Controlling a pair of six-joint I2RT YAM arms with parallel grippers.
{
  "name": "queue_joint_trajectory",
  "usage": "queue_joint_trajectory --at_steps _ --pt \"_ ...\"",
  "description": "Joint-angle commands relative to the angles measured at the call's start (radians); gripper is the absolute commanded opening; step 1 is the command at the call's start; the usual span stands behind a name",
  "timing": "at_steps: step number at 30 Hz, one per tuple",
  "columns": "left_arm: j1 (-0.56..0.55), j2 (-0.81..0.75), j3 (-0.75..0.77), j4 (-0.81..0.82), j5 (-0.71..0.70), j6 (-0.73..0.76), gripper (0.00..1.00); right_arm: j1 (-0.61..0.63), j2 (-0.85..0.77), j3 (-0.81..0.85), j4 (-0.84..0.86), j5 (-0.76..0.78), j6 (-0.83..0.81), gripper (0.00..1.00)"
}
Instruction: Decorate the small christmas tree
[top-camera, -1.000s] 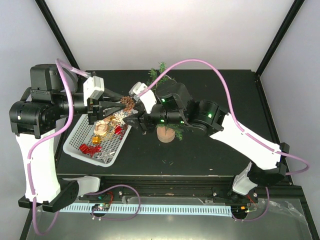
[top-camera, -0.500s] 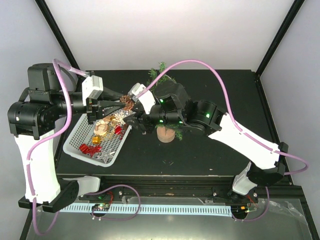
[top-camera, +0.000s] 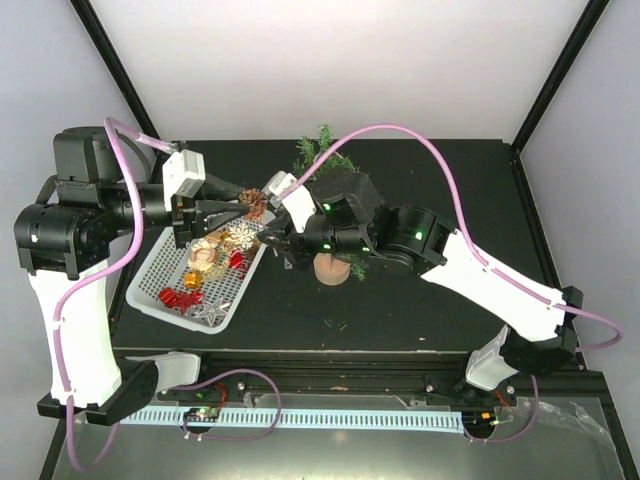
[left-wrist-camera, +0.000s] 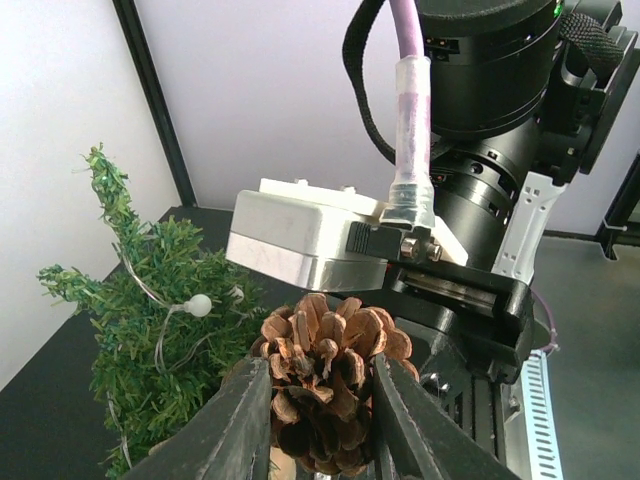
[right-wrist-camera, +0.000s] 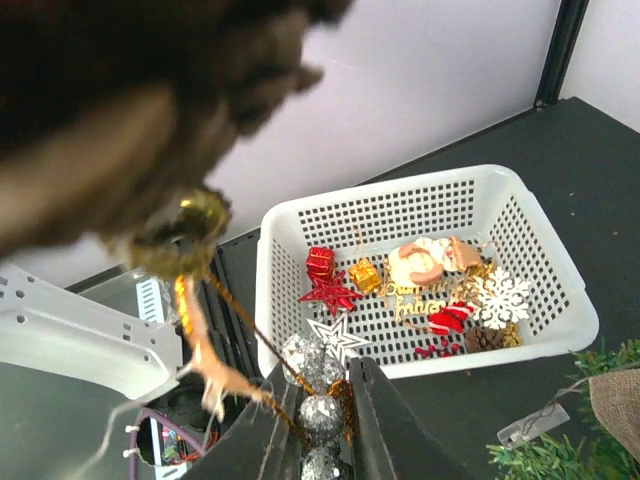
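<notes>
The small christmas tree (top-camera: 318, 150) stands mid-table on its tan base (top-camera: 332, 268), largely under my right arm. It shows at the left of the left wrist view (left-wrist-camera: 150, 340). My left gripper (top-camera: 243, 206) is shut on a brown pine cone (left-wrist-camera: 320, 340), held up beside the tree, left of it. A gold string (right-wrist-camera: 240, 310) runs taut from the cone's gold cap (right-wrist-camera: 190, 215) down into my right gripper (right-wrist-camera: 321, 362). That gripper is shut on the string and on silver glitter balls (right-wrist-camera: 322, 415). It hovers just below the cone (top-camera: 254, 200), at the basket's right corner.
A white perforated basket (top-camera: 140, 290) sits at front left. In the right wrist view (right-wrist-camera: 560, 330) it holds a red star, gold gift, santa, snowflake, white star and another pine cone. Black frame posts stand at the table's back corners.
My right gripper has shifted slightly right and back, still on the string. My left gripper keeps the pine cone almost still.
</notes>
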Motion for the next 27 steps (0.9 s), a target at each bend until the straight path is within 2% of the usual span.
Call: queue_joint_trajectory --at_steps 1,15,27 --pt "0.011 -0.004 0.032 0.025 0.028 -0.005 0.29 0.006 -0.053 -0.035 0.011 0.032 0.006 0.14" --pt "0.013 0.03 0.055 0.032 0.002 0.002 0.29 0.007 -0.114 -0.099 -0.032 0.055 -0.01 0.06" --pt "0.014 0.096 0.079 0.046 0.042 -0.004 0.29 0.007 -0.085 -0.044 -0.095 0.025 -0.038 0.04"
